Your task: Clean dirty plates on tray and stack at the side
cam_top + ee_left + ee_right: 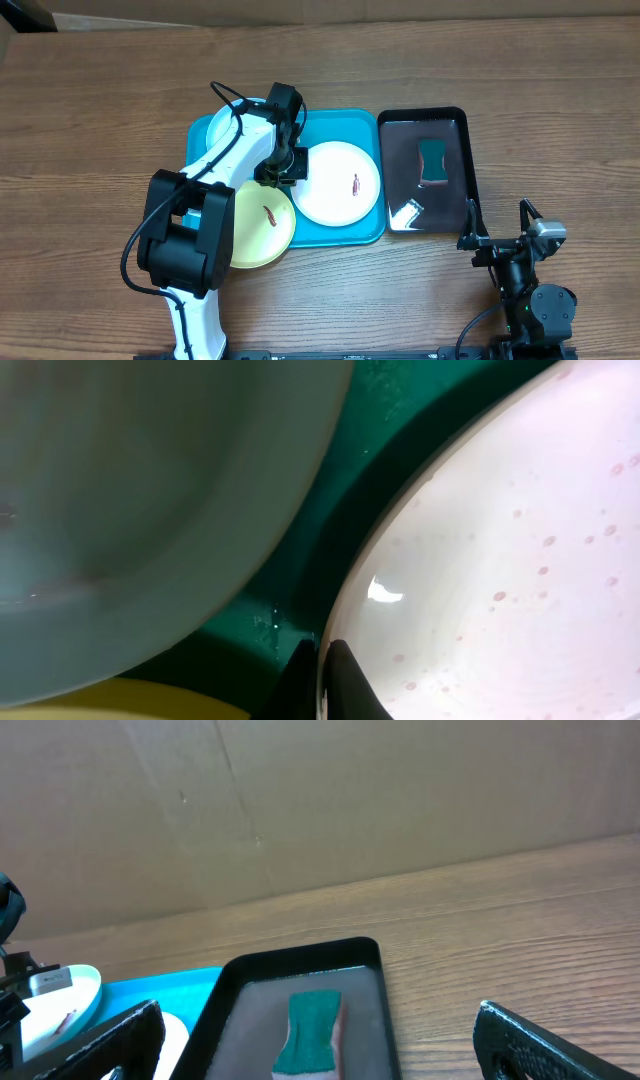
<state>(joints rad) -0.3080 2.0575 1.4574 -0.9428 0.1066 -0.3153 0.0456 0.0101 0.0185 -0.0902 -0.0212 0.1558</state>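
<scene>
Left gripper (pixel 322 678), jaws shut beside the white plate (pixel 500 560) rim, should open around the rim before lifting.

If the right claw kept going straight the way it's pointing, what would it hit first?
The right gripper would probably meet the backdrop at the far edge of the table first; depth is hard to judge from the wrist view.
</scene>
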